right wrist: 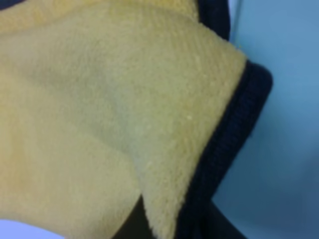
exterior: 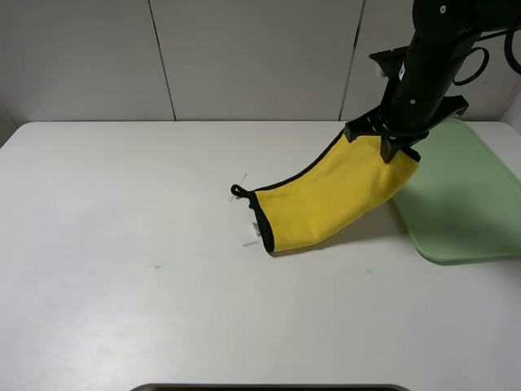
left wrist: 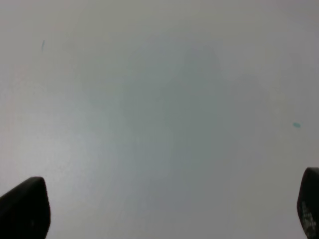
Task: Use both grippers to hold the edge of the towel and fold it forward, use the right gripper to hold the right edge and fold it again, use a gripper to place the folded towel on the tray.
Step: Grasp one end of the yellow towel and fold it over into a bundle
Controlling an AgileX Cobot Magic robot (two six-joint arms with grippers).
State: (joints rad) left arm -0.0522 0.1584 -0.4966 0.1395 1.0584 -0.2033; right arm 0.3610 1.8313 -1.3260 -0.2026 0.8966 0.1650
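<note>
Exterior high view, nearest me: white worktop (exterior: 122, 269). I see my left end effector (left wrist: 167, 206) only on its wrist camera, fingers spread wide apart above plain worktop. Mid-worktop, the yellow towel (exterior: 326, 199) rests its low end on the surface, corner loop (exterior: 238, 192) pointing left, black trim (exterior: 297, 175) running along the far edge. Further back, my right end effector (exterior: 391, 145) is clamped on the towel's raised end, just at the left rim of the pale-green tray (exterior: 472, 204). Right wrist camera: yellow plush fills most of it.
</note>
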